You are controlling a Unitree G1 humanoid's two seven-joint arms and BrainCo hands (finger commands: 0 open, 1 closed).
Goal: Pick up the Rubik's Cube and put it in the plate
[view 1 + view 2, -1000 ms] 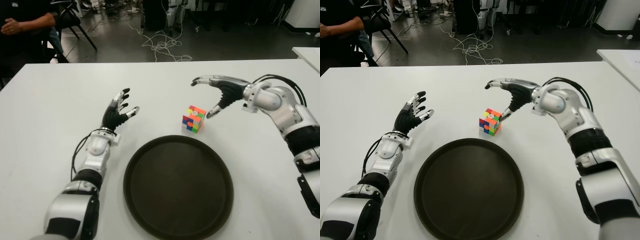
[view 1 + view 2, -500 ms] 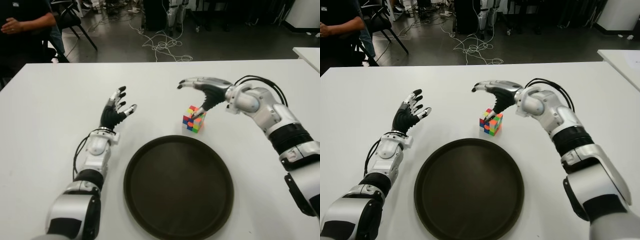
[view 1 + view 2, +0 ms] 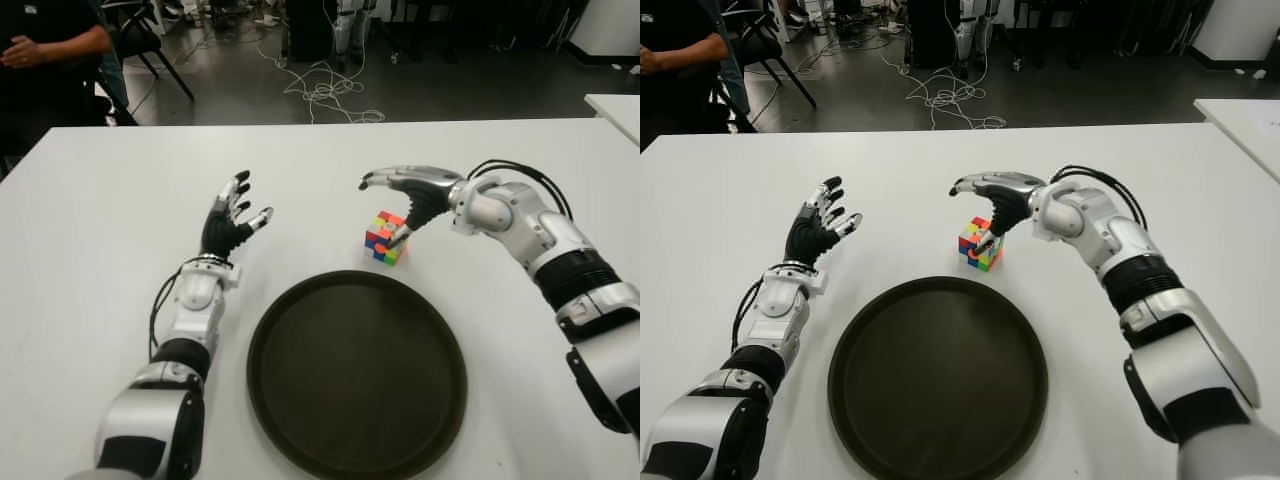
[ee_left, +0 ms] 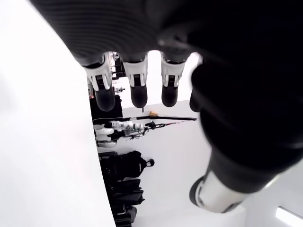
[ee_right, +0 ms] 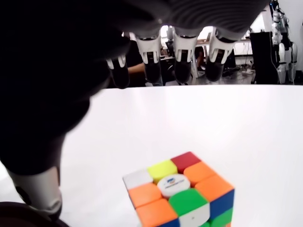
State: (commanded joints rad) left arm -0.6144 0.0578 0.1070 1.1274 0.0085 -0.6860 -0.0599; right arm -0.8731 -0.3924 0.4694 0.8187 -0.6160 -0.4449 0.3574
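The Rubik's Cube (image 3: 386, 238) stands on the white table (image 3: 100, 220) just beyond the far rim of the dark round plate (image 3: 356, 370). My right hand (image 3: 405, 196) hovers over the cube, fingers spread and arched above it, thumb tip down beside its right face. The right wrist view shows the cube (image 5: 180, 194) under the open palm, with the fingers (image 5: 182, 59) extended past it and not closed around it. My left hand (image 3: 232, 218) is raised over the table to the left of the plate, fingers spread, holding nothing.
A person sits beyond the table's far left corner (image 3: 50, 45). Cables (image 3: 325, 90) lie on the floor behind the table. A second white table edge (image 3: 615, 105) shows at the far right.
My right hand has moved left and down from beside the cube to right above it. The cube and plate have stayed in place. The left hand has barely shifted.
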